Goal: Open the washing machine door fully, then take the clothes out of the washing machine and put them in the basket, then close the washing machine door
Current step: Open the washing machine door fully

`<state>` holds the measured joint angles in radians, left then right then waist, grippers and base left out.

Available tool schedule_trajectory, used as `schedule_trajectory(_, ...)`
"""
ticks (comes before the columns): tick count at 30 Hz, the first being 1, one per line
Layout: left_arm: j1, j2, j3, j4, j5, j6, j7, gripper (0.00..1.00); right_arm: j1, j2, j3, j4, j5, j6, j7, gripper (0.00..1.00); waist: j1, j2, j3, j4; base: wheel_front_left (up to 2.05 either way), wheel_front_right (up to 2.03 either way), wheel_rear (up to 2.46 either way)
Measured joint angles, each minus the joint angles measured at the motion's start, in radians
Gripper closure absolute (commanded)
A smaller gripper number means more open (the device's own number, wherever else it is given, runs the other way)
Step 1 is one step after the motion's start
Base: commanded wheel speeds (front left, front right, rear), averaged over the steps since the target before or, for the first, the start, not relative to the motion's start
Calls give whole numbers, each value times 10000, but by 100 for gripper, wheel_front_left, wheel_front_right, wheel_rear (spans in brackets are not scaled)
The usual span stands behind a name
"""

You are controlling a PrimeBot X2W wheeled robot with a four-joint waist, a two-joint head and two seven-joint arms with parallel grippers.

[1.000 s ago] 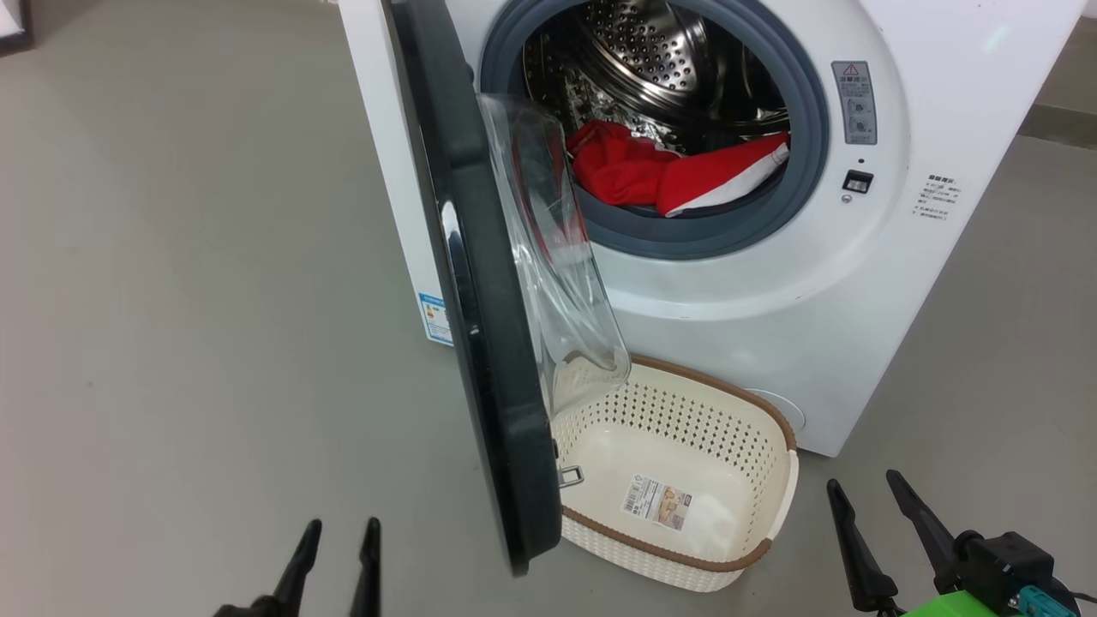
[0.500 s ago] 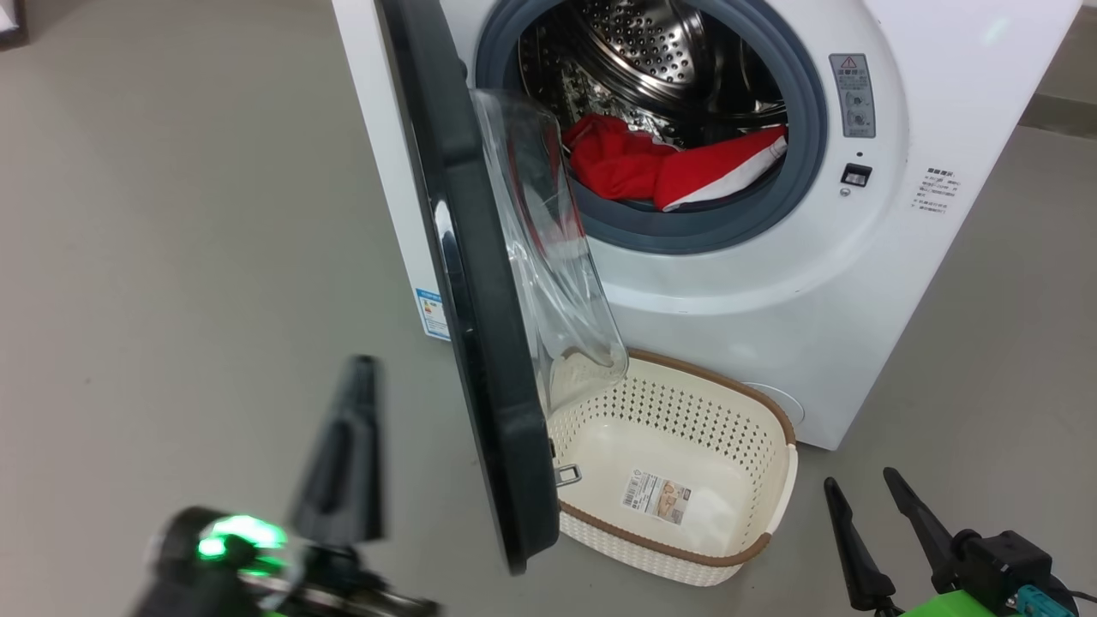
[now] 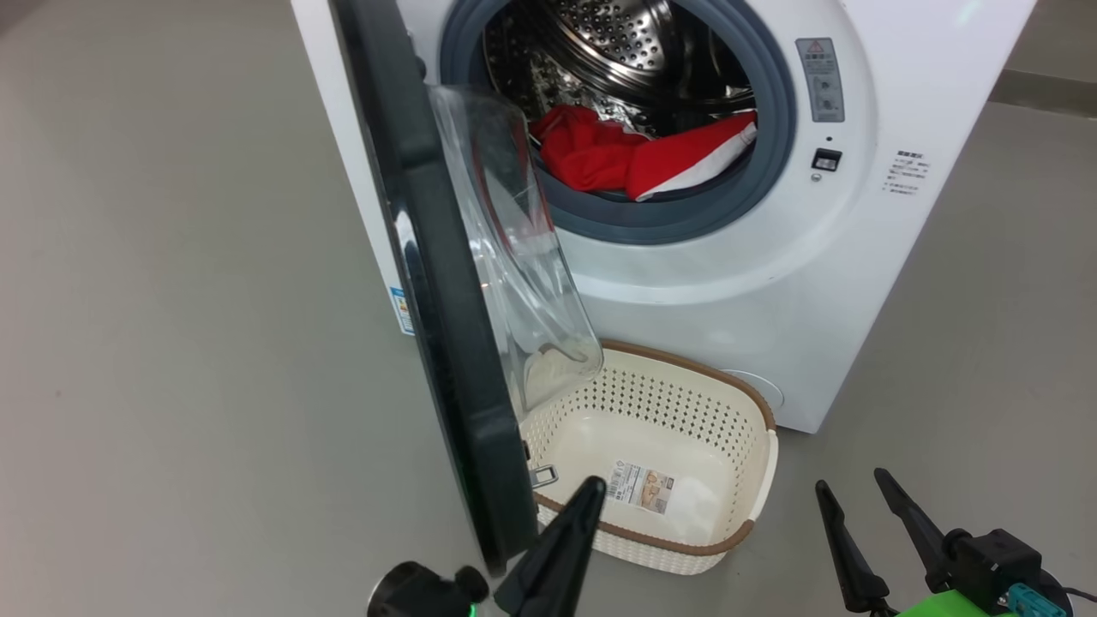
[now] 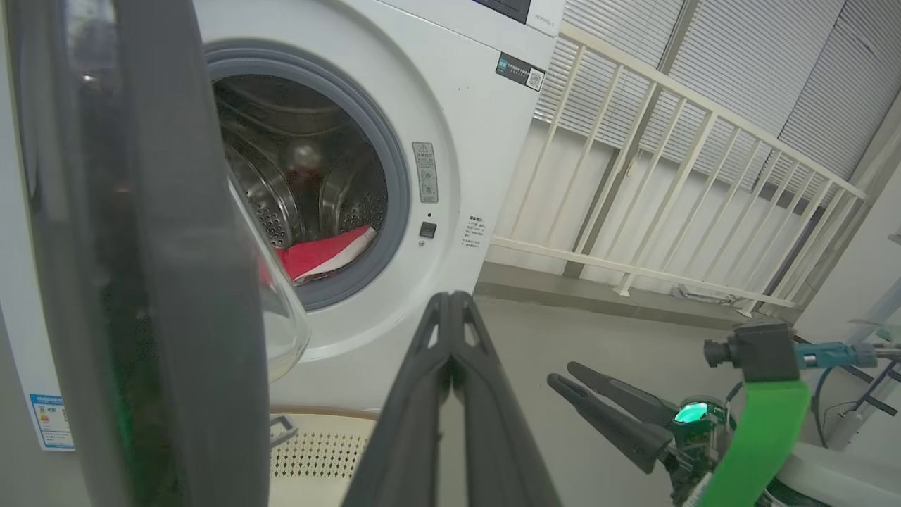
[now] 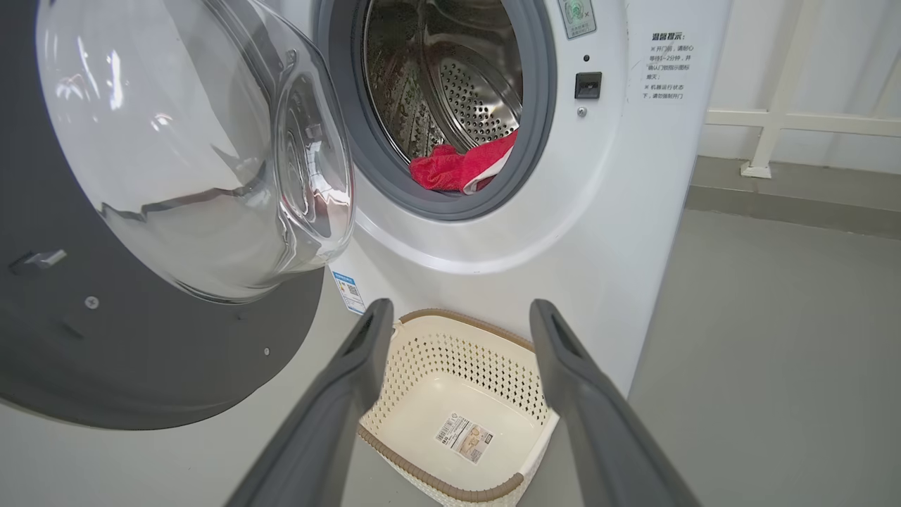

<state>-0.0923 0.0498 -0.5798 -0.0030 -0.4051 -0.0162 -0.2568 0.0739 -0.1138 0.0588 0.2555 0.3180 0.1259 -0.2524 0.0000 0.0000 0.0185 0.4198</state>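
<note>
Beside the washing machine door (image 3: 437, 326), the left gripper (image 3: 590, 490) is pinched shut, empty; the right gripper (image 3: 850, 482) gapes over open floor (image 3: 986, 343). The clothes (image 3: 600, 154) lie at the drum's (image 3: 617, 43) lip, the basket (image 3: 754, 403) beneath.

Just right of the grey seal (image 3: 668, 227) on the washing machine (image 3: 737, 291), a narrow grey label (image 3: 820, 79) is showing a red warning triangle above two round pictograms; its print is staying too small to read. Further right of the seal, a printed notice (image 5: 667, 65) is carrying Chinese text headed "温馨提示:" (the lines under it are too fine to make out). Above and right of the seal, a dark sticker (image 4: 519, 70) is bearing a square code and unreadable white print. Below and left of the seal, on the machine's side, a blue label (image 3: 399, 308) is blurring out. Below the seal, inside the basket (image 3: 686, 548), a paper label (image 3: 638, 487) is showing a barcode.
</note>
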Motion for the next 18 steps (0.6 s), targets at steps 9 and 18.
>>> schedule_trajectory(9, -555, -10, 449, 1283, -1081, 345, 0, 100, -22, -27, 69, 31, 29, 0, 0, 0, 0, 0, 129, -168, 0, 0, 0)
schedule_trajectory(18, -529, -67, 957, 1662, -1143, 341, 2, 100, -22, -2, 48, 33, 29, 0, 0, 0, 0, 0, 53, -19, 0, 0, 0)
